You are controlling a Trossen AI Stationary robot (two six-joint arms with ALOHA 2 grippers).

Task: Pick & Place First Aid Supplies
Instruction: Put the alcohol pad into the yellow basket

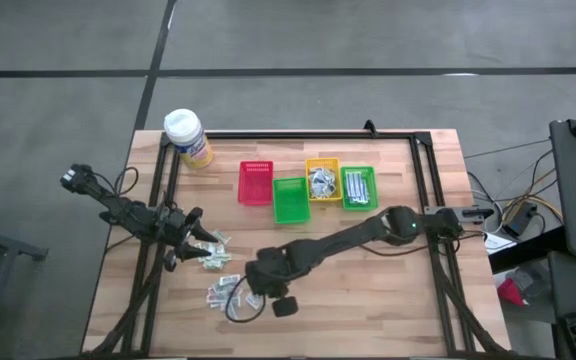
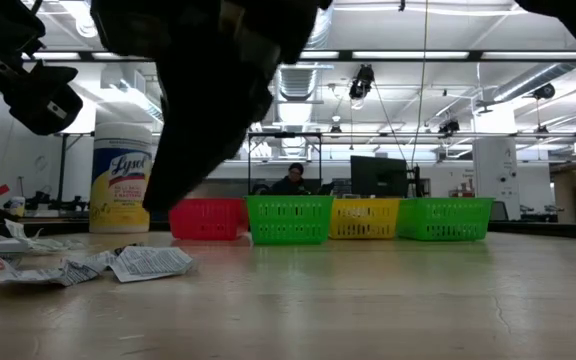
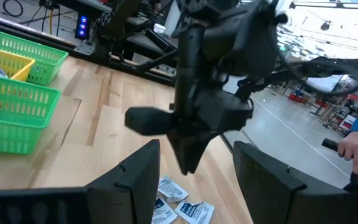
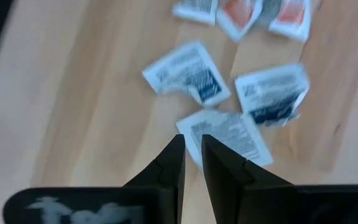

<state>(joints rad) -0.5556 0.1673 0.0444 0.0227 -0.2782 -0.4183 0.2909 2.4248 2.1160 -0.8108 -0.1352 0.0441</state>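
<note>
The first aid supplies are small flat packets lying loose on the wooden table, left of centre. In the right wrist view, white packets with blue print lie flat on the wood, with orange-printed ones beyond them. My right gripper hangs above this cluster, slanting down, with a narrow gap between its fingertips and nothing in it. Its tip is clear of the table. My left gripper waits open near the table's left edge, beside the packets.
A row of small bins stands at the middle far side: red, green, yellow with packets inside, and green. A yellow bottle with a white cap stands at the far left corner. A person sits in the room beyond.
</note>
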